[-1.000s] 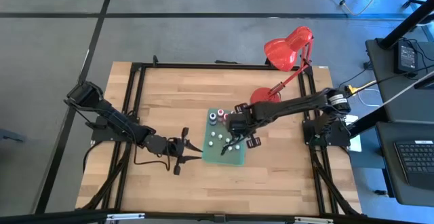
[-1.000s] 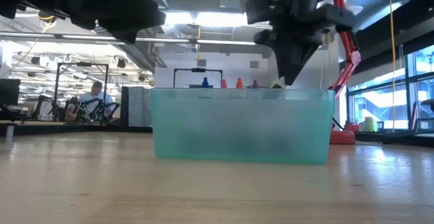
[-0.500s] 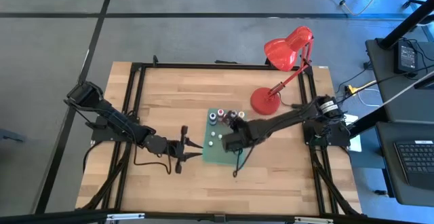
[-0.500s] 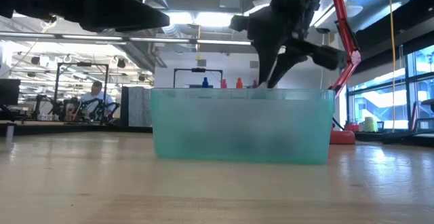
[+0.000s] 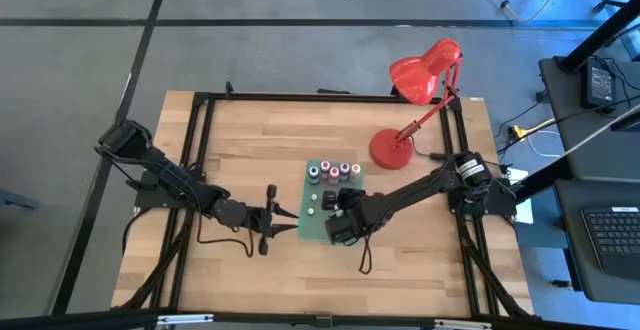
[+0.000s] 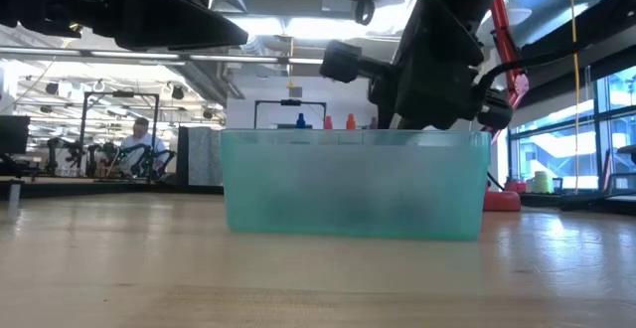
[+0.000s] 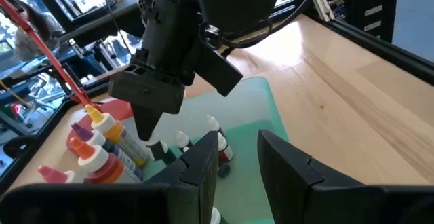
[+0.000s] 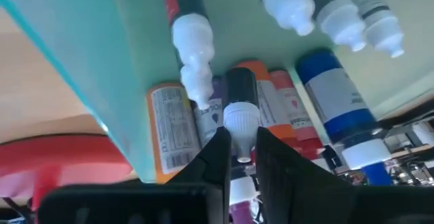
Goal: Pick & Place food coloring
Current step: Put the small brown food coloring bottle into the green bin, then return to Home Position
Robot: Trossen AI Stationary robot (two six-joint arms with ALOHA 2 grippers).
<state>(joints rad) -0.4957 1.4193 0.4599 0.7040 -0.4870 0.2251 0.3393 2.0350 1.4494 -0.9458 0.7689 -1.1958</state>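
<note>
Wooden butcher-block table (image 5: 240, 130) inside a black frame, seen from above on a grey floor; the low view looks across it into a workshop where a person (image 6: 139, 141) sits far back.

Largest object: red desk lamp (image 5: 420, 90), its round base on the far right part of the table, shade leaning outward.

Centre: translucent green tray (image 5: 310, 232) with raised walls, which fills the middle of the low view (image 6: 353, 184).

Left arm: reaches in from the table's left edge; left gripper (image 5: 283, 216) lies just beside the tray's left wall. In the left wrist view its two dark fingers (image 7: 203, 163) stand a little apart with nothing between them, pointing at the tray.

Right arm: stretches from the right edge across to the tray; right gripper (image 5: 335, 228) sits low over the tray's near half, and in the low view (image 6: 427, 80) its body hangs just above the rim. In the right wrist view its fingers are closed on a small bottle (image 8: 241, 108) with a dark body and white tip.

Food coloring (image 5: 335, 171): a row of small bottles stands along the tray's far wall, with a few more pale-capped ones (image 5: 313, 198) in the middle. The left wrist view shows orange, purple and pink bottles (image 7: 95, 153) clustered together.
</note>
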